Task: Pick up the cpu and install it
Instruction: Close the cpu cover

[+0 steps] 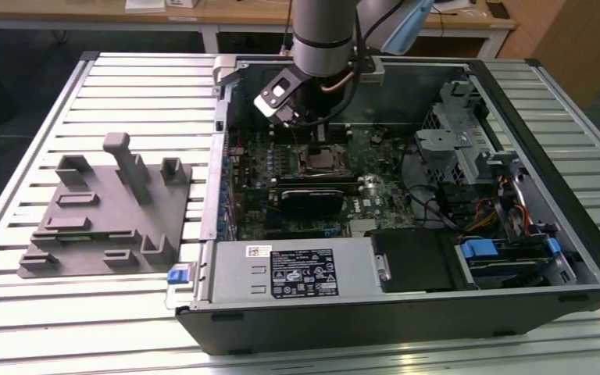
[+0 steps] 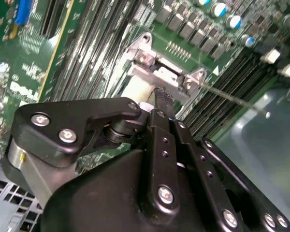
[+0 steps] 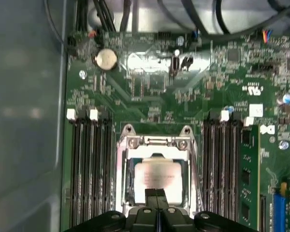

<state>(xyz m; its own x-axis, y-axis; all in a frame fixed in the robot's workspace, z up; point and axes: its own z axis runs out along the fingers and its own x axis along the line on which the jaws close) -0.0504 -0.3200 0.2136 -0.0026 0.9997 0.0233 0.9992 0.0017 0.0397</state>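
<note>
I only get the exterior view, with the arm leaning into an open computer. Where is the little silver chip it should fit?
Observer: In the first wrist view the cpu lies flat inside the socket frame on the green board.
Operator: Is it being held?
Observer: Seemingly not; the pincer hangs over the chip's edge, tips pressed together.
Operator: Anything else nearby?
Observer: A round silver coin cell sits on the board beyond the socket.

The gripper [image 2: 159, 98], jaws pressed together, points at the socket frame [image 2: 165, 77] on the motherboard [image 2: 29, 72].
</note>
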